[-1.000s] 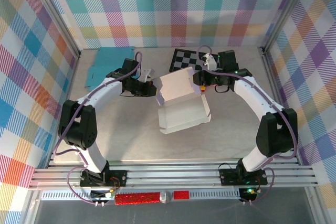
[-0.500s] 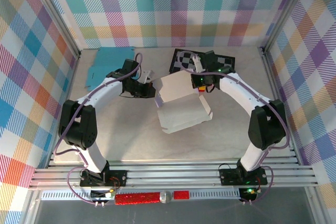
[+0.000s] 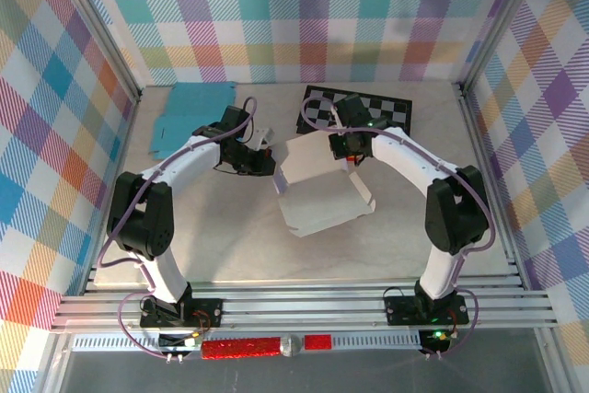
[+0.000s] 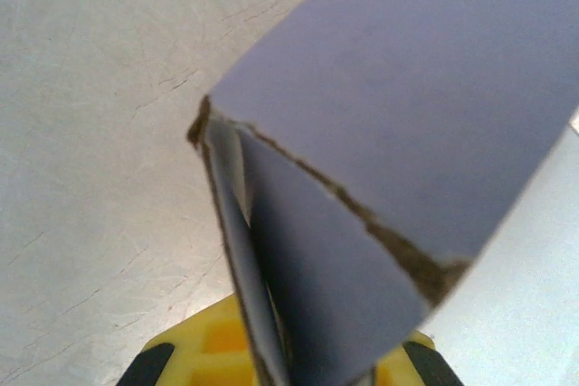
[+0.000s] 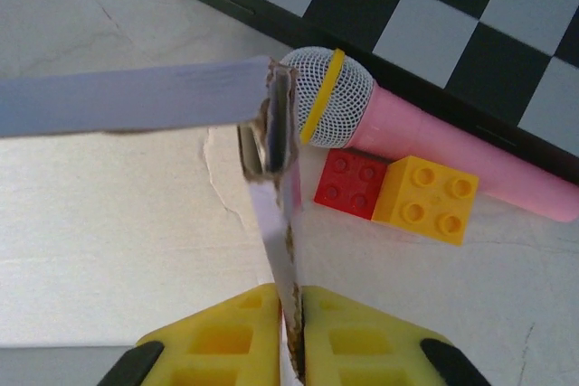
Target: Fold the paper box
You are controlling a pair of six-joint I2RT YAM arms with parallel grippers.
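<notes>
The white paper box (image 3: 322,202) lies half folded in the middle of the table, its back flap raised. My left gripper (image 3: 270,165) is at the box's left upper corner. In the left wrist view its yellow fingers (image 4: 194,359) are shut on doubled white flaps of the box (image 4: 425,79). My right gripper (image 3: 350,155) is at the box's right upper corner. The right wrist view has its yellow fingers (image 5: 226,336) shut on a thin upright wall of the box (image 5: 288,250), and a second panel (image 5: 136,101) runs off to the left.
A black-and-white checkerboard (image 3: 368,112) lies at the back, right behind the right gripper. A pink toy microphone (image 5: 416,137), a red brick (image 5: 353,183) and a yellow brick (image 5: 425,198) lie beside the held wall. A teal sheet (image 3: 189,109) lies at the back left.
The right gripper has come down onto the box's right wall and closed on it. The raised flap has tipped slightly. The left gripper has kept its grip.
</notes>
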